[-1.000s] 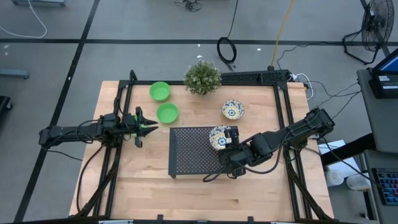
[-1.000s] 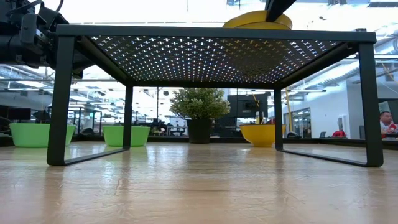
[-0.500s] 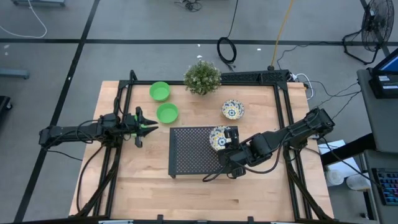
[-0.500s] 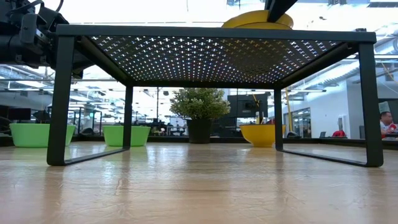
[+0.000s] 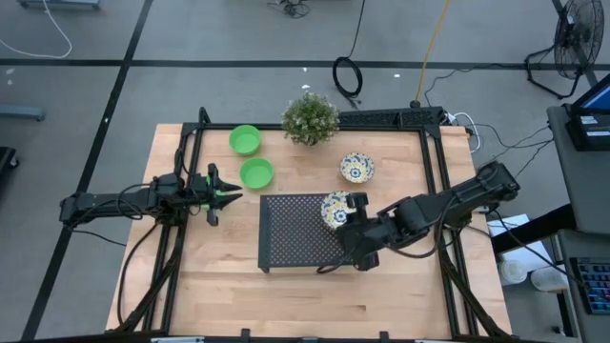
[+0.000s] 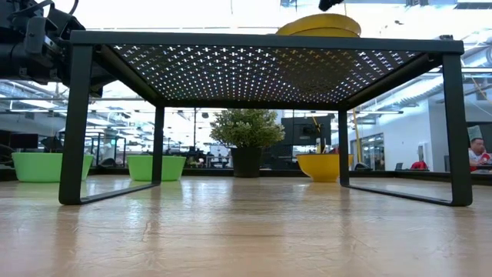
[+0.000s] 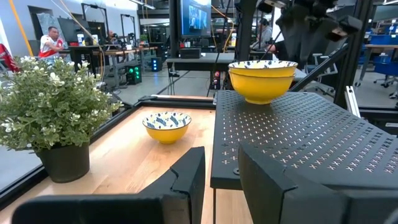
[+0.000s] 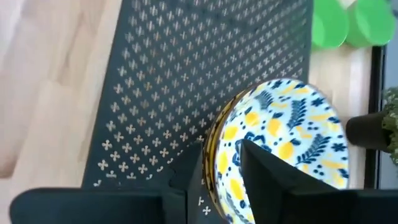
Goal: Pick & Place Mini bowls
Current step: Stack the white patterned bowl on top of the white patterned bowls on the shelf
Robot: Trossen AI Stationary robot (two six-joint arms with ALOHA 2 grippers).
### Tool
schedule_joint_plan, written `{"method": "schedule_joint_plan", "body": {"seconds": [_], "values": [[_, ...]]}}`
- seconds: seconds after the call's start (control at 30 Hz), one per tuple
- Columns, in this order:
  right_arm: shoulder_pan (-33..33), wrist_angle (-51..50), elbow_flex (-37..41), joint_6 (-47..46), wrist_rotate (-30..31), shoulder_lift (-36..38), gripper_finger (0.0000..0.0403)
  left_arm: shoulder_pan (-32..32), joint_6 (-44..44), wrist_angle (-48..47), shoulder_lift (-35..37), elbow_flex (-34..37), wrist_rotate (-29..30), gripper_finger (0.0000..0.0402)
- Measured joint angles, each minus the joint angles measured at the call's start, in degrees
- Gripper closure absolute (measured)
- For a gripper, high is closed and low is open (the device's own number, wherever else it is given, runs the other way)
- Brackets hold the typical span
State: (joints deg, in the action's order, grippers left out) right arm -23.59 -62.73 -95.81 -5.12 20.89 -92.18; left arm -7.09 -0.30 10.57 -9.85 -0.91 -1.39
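Observation:
Two floral mini bowls [image 5: 335,210] sit stacked on the far right corner of a black perforated rack [image 5: 295,233]; the left wrist view shows the stack [image 7: 261,78] as well. A third floral bowl [image 5: 356,169] rests on the table beyond the rack. Two green bowls [image 5: 245,140] [image 5: 256,173] stand at the far left. My right gripper [image 8: 221,152] is open just above the stack's right rim, one finger on each side of it, touching nothing. My left gripper [image 5: 215,193] waits open to the left of the rack, nothing between its fingers.
A potted plant [image 5: 310,117] stands at the table's far edge between the green bowls and the lone floral bowl. The rack stands on legs with open room under it [image 6: 246,192]. Bare wood lies along the near edge [image 5: 286,295].
My right gripper has opened, let go of the top bowl's rim and gone up a little. The stacked bowls stay where they were on the rack.

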Motion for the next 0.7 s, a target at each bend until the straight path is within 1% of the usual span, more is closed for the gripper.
{"method": "schedule_joint_plan", "body": {"seconds": [0.2, 0.3, 0.43, 0.57, 0.7], "values": [[0.0, 1.7, 0.0, 0.1, 0.6, 4.1, 0.0304, 0.0, 0.0, 0.0, 0.0, 0.0, 0.0, 0.0302], [0.0, 1.6, 0.0, 0.5, 4.0, 5.8, 0.0303, 0.0, 0.0, 0.0, 0.0, 0.0, 0.0, 0.0302], [0.3, 1.2, 0.0, -0.1, 11.0, 7.9, 0.0304, 0.0, 0.0, 0.0, 0.0, 0.0, 0.0, 0.0302], [1.7, 1.9, 2.0, -1.9, 16.4, 10.2, 0.0308, 0.0, 0.0, 0.0, 0.0, 0.0, 0.0, 0.0302], [4.0, 4.5, 7.0, -2.9, 16.1, 13.5, 0.0307, 0.0, 0.0, 0.0, 0.0, 0.0, 0.0, 0.0302]]}}
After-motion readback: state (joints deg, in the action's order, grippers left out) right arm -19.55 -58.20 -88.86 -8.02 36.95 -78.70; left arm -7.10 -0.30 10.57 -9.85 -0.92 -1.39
